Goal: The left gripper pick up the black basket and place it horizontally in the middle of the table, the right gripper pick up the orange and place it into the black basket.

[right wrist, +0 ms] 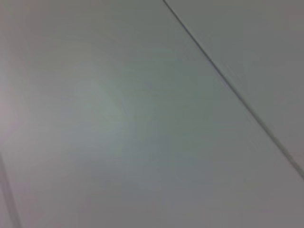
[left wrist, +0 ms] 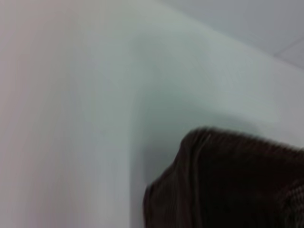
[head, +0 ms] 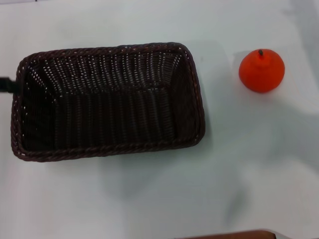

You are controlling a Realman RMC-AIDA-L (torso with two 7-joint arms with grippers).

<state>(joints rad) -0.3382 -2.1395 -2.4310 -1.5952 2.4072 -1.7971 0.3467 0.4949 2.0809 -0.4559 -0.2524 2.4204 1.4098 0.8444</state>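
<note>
Black basket [head: 107, 102], orange [head: 261, 70] well apart.

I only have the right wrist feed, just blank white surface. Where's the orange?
Observer: The orange sits on the table on the robot's right, apart from the black basket, not inside it.
Operator: Basket placed yet?
Observer: It lies lengthwise on the left side of the table in the head view, upright and with nothing in it.
Operator: Left gripper?
Observer: Only a black bar of the left gripper shows, at the basket's left end by the rim; the left wrist view shows a basket corner close up. I can't tell if it is gripping.
Operator: Right gripper near the fruit?
Observer: The right gripper is not visible in any view.
</note>
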